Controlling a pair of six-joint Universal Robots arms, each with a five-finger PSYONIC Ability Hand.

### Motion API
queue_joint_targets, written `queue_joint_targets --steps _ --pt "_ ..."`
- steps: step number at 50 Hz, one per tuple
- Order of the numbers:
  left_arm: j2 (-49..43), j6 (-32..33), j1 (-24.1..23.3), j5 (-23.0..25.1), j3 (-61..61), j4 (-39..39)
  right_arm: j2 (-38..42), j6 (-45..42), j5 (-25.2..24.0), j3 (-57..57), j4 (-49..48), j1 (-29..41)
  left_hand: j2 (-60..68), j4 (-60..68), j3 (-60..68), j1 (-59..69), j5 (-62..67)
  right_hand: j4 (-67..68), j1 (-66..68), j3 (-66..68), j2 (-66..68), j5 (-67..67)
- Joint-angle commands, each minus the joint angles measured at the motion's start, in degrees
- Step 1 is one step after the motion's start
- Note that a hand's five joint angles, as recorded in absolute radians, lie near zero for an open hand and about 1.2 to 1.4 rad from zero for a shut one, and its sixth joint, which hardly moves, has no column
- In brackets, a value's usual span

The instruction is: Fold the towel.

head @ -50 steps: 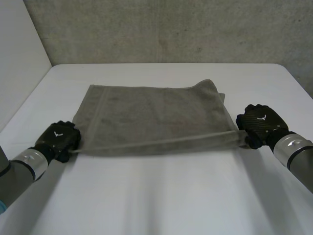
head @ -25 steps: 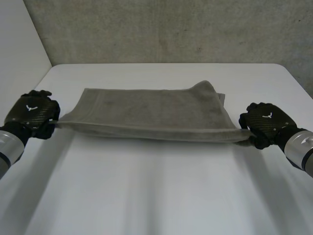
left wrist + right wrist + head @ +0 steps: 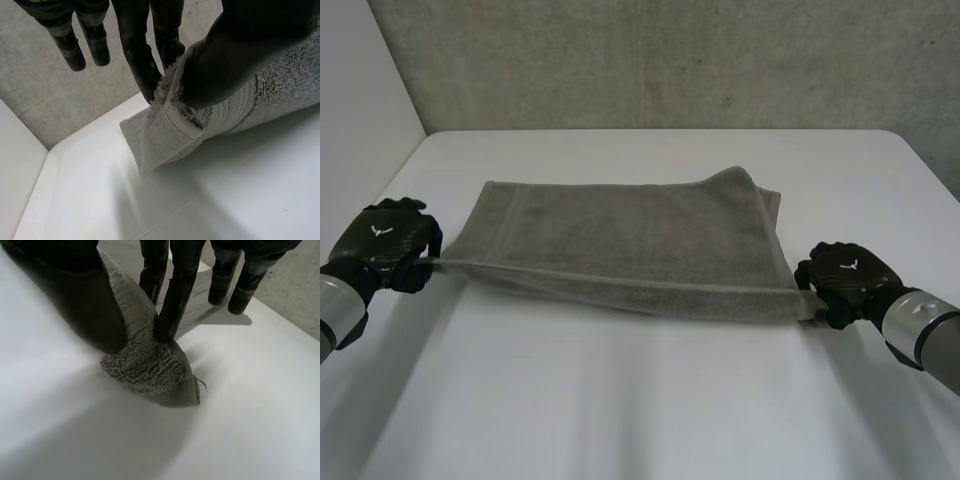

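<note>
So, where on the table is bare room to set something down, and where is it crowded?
Bare: the near part of the table, in front of the towel, and the strip between towel and wall. Crowded: the middle, under the towel, whose near corners the left hand and right hand pinch.

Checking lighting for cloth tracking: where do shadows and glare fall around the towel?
Head view: the towel throws a soft shadow on the table below its raised near edge, with pale glare streaks. Left and right wrist views: shadow under the held corner.
</note>
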Motion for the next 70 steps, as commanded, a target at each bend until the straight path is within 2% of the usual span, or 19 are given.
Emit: queue_joint_targets --steps 1,2,4,7,11,15,18,20,21,22,29,36,37,41,50,52,58,64,70 --pt "0.09 -0.16 0.72 0.3 0.12 0.01 0.74 0.07 -0.01 0.02 0.42 -0.26 4.17 -3.18 -2.57 5.46 4.22 -3.05 0.91 -1.87 -1.82 0.76" --pt "0.09 -0.16 0.98 0.3 0.21 0.01 0.74 0.07 -0.01 0.02 0.42 -0.27 4.17 -3.18 -2.57 5.46 4.22 -3.05 0.92 -1.87 -1.8 0.77" --pt "0.09 -0.16 1.16 0.3 0.21 0.01 0.65 0.16 -0.1 0.02 0.33 -0.53 4.17 -3.18 -2.57 5.46 4.22 -3.05 9.64 -1.87 6.92 9.5" --pt "0.0 -0.16 1.42 0.3 0.29 0.01 0.65 0.16 -0.1 -0.07 0.42 -0.53 4.17 -3.18 -2.57 5.46 4.22 -3.05 8.83 -1.87 6.1 8.68" --pt "-0.09 -0.16 1.86 0.3 0.38 0.01 0.73 -0.02 -0.01 -0.16 0.42 -0.62 4.17 -3.18 -2.57 5.46 4.22 -3.05 -5.75 -1.87 -8.48 -5.9" --pt "-0.26 -0.16 2.48 0.3 0.65 0.01 0.91 -0.11 -0.01 -0.16 0.33 -0.62 4.17 -3.18 -2.57 5.46 4.22 -3.05 -5.47 -1.87 -8.2 -5.62" --pt "-0.35 -0.16 2.74 0.38 0.65 0.01 0.91 -0.2 -0.1 -0.16 0.15 -0.62 4.17 -3.18 -2.57 5.46 4.22 -3.05 -1.44 -1.87 -4.16 -1.58" --pt "-0.35 -0.16 2.74 0.38 0.65 0.01 0.91 -0.11 -0.71 -0.16 0.15 -0.71 4.17 -3.18 -2.57 5.46 4.22 -3.05 15.28 -1.87 12.55 15.13" --pt "-0.52 -0.16 2.83 0.3 0.65 0.01 0.91 -0.11 -0.71 -0.16 0.15 -0.71 4.17 -3.18 -2.57 5.46 4.22 -3.05 15.39 -1.87 12.66 15.24" --pt "-0.7 -0.16 2.74 0.38 0.56 0.01 0.91 -0.02 -0.8 -0.25 0.24 -0.71 4.17 -3.18 -2.57 5.46 4.22 -3.05 25.32 -1.87 22.6 25.17" --pt "-0.35 -0.16 2.48 1.17 0.12 -0.78 -0.49 -0.55 -0.97 -0.33 1.56 -2.02 4.17 -3.18 -2.57 5.46 4.22 -3.05 25.42 -1.87 22.7 25.27" --pt "4.75 -0.42 3.27 4.69 -0.32 -7.64 -12.51 -0.29 -4.66 -3.57 8.93 -7.29 4.17 -3.18 -2.57 5.46 4.22 -3.05 25.42 -1.87 22.7 25.27" --pt "6.57 -0.42 3.88 5.65 -0.5 -10.07 -12.54 -0.28 -4.67 -3.59 8.94 -7.3 4.17 -3.18 -2.57 5.46 4.22 -3.05 25.42 -1.87 22.7 25.27" --pt "12.2 -0.59 5.55 8.9 0.2 -15.53 -21.21 0.33 -7.03 -7.09 11.4 -10.63 4.17 -3.18 -2.57 5.46 4.22 -3.05 25.42 -1.87 22.7 25.27" --pt "20.13 -6.05 5.64 10.23 2.49 -18.36 -28.52 3.49 -9.94 -11.76 14.91 -11.87 4.17 -3.18 -2.57 5.46 4.22 -3.05 25.42 -1.87 22.7 25.27" --pt "22.05 -9.11 5.9 10.4 3.37 -18.27 -29.05 3.5 -10.03 -11.85 15.18 -11.87 4.17 -3.18 -2.57 5.46 4.22 -3.05 25.42 -1.87 22.7 25.27" --pt "22.32 -12.02 5.99 10.4 4.25 -17.83 -28.8 3.32 -10.47 -10.36 15.27 -11.17 4.17 -3.18 -2.57 5.46 4.22 -3.05 25.42 -1.87 22.7 25.27" --pt "18.03 -11.85 5.91 10.23 5.39 -17.05 -27.3 2.79 -10.64 -8.33 14.39 -10.9 4.17 -3.18 -2.57 5.46 4.22 -3.05 25.42 -1.87 22.7 25.27" --pt "11.27 -11.76 5.29 9.88 6.53 -15.11 -19.76 -1.59 -10.12 -8.16 13.07 -7.75 4.17 -3.18 -2.57 5.46 4.22 -3.05 25.42 -1.87 22.7 25.27"
